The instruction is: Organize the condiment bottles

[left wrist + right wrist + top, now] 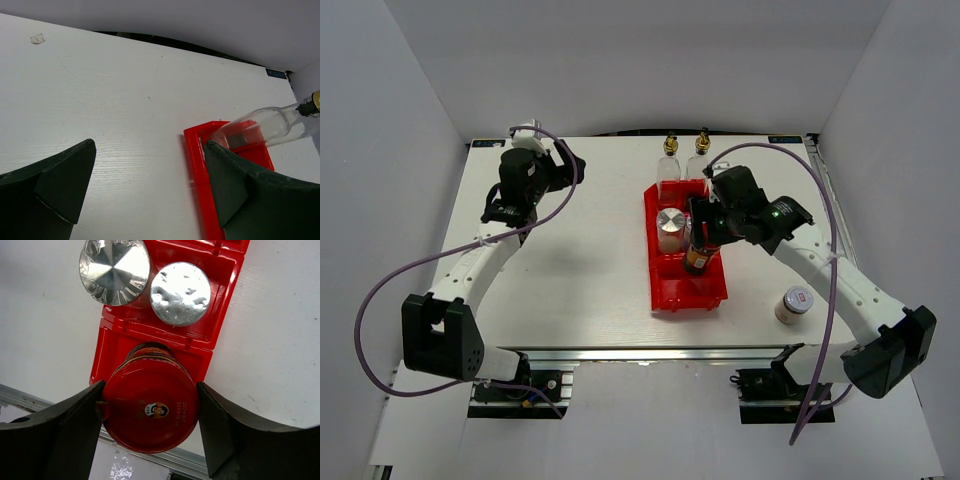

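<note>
My right gripper point(705, 232) is shut on the red cap of the dark brown jar point(697, 258), which is tilted in the air above the near compartment of the red tray point(665, 297). In the right wrist view the fingers press both sides of the red cap point(150, 410), and two pale jars with silver caps point(114, 271) point(180, 293) stand in the tray's middle compartment. One silver cap point(670, 222) shows from above. A pale jar with a red-marked white lid point(794, 303) stands on the table right of the tray. My left gripper point(533, 178) is open and empty at the far left.
Two clear glass bottles with gold caps point(670, 155) point(700, 152) stand in the back of the tray; one shows in the left wrist view point(265, 127) in the tray's corner point(200, 165). White walls enclose the table on three sides.
</note>
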Controlling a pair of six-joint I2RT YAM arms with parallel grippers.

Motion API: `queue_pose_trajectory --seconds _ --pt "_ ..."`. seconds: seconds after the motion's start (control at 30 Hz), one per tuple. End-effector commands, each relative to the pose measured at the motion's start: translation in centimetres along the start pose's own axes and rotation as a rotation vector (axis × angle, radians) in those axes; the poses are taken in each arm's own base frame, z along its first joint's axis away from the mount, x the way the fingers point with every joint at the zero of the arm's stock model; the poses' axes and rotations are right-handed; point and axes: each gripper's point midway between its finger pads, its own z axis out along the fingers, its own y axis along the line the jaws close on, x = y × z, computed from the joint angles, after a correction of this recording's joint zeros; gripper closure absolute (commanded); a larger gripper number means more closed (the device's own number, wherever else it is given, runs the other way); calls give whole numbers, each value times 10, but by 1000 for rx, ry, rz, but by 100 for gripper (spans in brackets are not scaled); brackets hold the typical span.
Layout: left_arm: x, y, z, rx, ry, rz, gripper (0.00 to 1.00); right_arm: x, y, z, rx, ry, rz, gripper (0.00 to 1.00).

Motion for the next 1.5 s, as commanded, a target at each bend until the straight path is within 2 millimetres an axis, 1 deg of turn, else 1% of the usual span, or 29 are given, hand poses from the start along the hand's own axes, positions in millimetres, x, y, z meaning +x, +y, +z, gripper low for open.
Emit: queue_pose_trajectory --seconds 0.0,0.07,0.1,0.17,0.23,0.27,0.3,0.33,0.4,0.43,0.5,0.57,0.6,0.63,0.7,0.73,0.77,0.8,0.83,0.87,0.93,0.97,1.03,1.27,1.3,1.37,1.4,1.43,1.47 --pt "-15 -3 -11 5 -40 -7 2 -27 14 -23 -54 -119 21 100" --pt "-15 -3 -10 5 -40 -9 2 -16 16 -20 -48 -81 5 100" --pt "-15 -3 -10 3 -42 -10 2 -9 15 -14 -41 -58 0 100" --pt "-15 -3 -11 2 -40 -12 2 -2 15 -10 -46 -38 5 100" --pt "-16 -3 -12 1 -41 -12 2 10 15 -3 -46 -4 5 100" --pt "-16 -3 -12 1 -41 -10 2 13 11 -1 -29 5 3 100" --pt "-15 -3 -13 1 -39 -10 2 14 8 2 -11 0 10 100" --pt "-15 -2 -13 -3 -41 -11 2 20 1 7 22 7 10 100" --pt "-16 -3 -14 -4 -43 -10 2 22 -2 10 43 6 19 100" --pt "-17 -2 -14 -5 -43 -11 2 28 -5 15 56 14 18 100" --pt "-18 -4 -14 -2 -45 -10 2 26 -8 19 71 -13 27 100" --pt "-19 -3 -14 -3 -49 -9 2 34 -9 29 75 -2 28 90" --pt "-19 -4 -15 0 -48 -8 2 34 -8 33 66 -8 19 90" --pt "-18 -3 -14 -2 -45 -7 2 42 -11 40 69 8 4 90" --pt "-15 -3 -14 3 -38 -7 2 47 -12 47 74 9 -7 78" --pt "-14 -2 -13 -2 -35 -8 2 48 -12 52 74 4 -7 74" --pt "-14 -2 -12 -5 -36 -6 2 48 -13 54 76 5 -7 64" --pt "-16 -2 -11 -5 -38 -6 2 48 -14 56 88 2 8 61" --pt "-11 1 -11 -16 -18 -2 2 47 -14 56 91 1 13 57" --pt "-9 1 -11 -19 -11 -1 2 46 -14 56 92 -1 16 48" --pt "-8 2 -12 -22 -10 3 2 44 -13 54 86 -9 20 38" --pt "-9 2 -12 -22 -14 5 2 44 -11 53 77 -11 19 23" --pt "-11 2 -14 -22 -18 11 2 43 -9 50 63 -12 24 11" --pt "-12 2 -16 -24 -22 18 2 35 -1 24 11 -35 43 10" --pt "-11 3 -15 -26 -20 18 2 31 -3 13 19 -47 51 11" --pt "-11 2 -15 -25 -19 18 2 27 -5 1 27 -65 73 10" --pt "-10 3 -14 -26 -17 19 2 32 -14 -7 71 -55 86 11" --pt "-10 3 -14 -27 -15 18 2 26 -19 -22 90 -93 114 11" --pt "-10 4 -14 -28 -16 17 2 24 -36 -31 186 -127 182 10"
